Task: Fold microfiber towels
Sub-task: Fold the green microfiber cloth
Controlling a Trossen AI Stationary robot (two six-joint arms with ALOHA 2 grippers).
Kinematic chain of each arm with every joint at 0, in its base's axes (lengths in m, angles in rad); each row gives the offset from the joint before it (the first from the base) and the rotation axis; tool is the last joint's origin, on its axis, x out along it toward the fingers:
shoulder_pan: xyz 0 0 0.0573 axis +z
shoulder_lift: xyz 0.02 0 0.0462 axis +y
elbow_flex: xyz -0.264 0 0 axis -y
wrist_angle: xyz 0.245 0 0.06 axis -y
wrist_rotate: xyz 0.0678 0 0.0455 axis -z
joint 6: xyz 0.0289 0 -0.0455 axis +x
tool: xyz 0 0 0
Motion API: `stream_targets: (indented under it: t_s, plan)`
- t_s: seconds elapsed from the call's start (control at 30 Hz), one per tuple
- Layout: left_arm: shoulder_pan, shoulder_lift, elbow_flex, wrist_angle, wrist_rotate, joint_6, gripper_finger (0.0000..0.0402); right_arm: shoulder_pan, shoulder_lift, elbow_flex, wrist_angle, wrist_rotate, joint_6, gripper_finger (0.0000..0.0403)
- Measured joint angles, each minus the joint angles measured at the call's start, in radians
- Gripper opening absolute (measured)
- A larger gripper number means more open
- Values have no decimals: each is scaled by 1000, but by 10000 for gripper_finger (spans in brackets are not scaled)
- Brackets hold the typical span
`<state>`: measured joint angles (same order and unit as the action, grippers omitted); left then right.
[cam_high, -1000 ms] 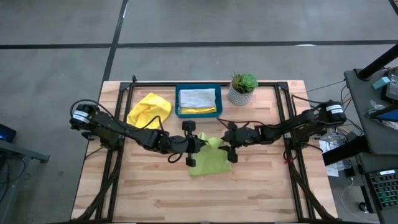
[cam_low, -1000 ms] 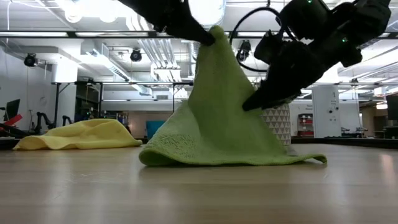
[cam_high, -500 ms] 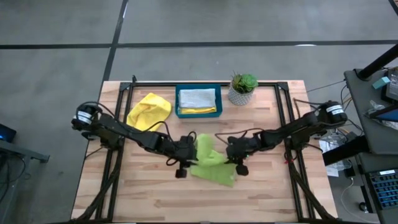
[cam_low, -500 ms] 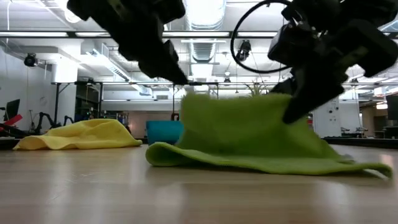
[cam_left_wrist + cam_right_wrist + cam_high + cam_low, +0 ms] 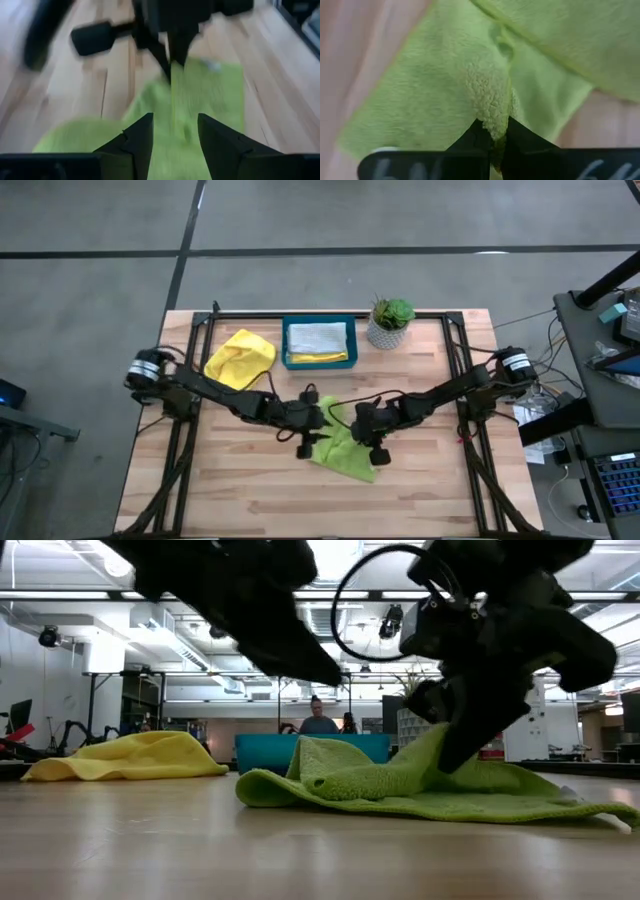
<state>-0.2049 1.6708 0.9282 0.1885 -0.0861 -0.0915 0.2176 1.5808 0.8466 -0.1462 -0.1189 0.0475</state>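
Observation:
A lime green microfiber towel [image 5: 345, 452] lies crumpled on the wooden table's middle, its underside on the boards [image 5: 400, 785]. My right gripper [image 5: 352, 427] is shut on a raised bunch of it. My left gripper [image 5: 318, 423] hovers open just above the towel's left part, its fingers [image 5: 145, 137] apart with green cloth beneath them. A yellow towel [image 5: 240, 358] sits heaped at the far left. Folded towels lie in the teal tray [image 5: 288, 345]. My right gripper pinches a small raised bunch of the green towel [image 5: 490, 110] between its two fingertips. It comes slanting down from the table's right side. The pinched bunch [image 5: 432, 745] stands a little above the table while the remainder of the towel lies slack on the boards.
A potted plant [image 5: 390, 323] stands at the far edge, right of the tray. Black frame rails [image 5: 460, 380] run along both table sides. Bare wood stretches along the near edge [image 5: 320, 505]. People show in the room behind the table [image 5: 318, 720].
My left gripper has let go of the towel's lifted peak, opened and sunk toward the table. The peak has fallen, and the towel now lies low and crumpled. My right gripper has taken hold of the towel and gone toward the table's near edge, tipping further downward.

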Motion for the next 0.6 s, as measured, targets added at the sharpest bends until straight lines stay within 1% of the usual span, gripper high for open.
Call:
stream_targets:
  t_s: [0.13, 0.27, 0.5, 0.6]
  plan:
    - [11, 89, 5, 124, 10, 19, 139, 25, -1, 51, -87, 106, -33, 8]
    - [18, 163, 4, 214, 84, -26, 139, 62, -4, 84, -154, 174, -33, 8]
    - [17, 239, 9, 221, 77, -151, 139, 111, 17, 93, -164, 227, 0, 8]
    - [11, 255, 15, 222, 42, -182, 138, 123, 28, 91, -167, 251, 11, 8]
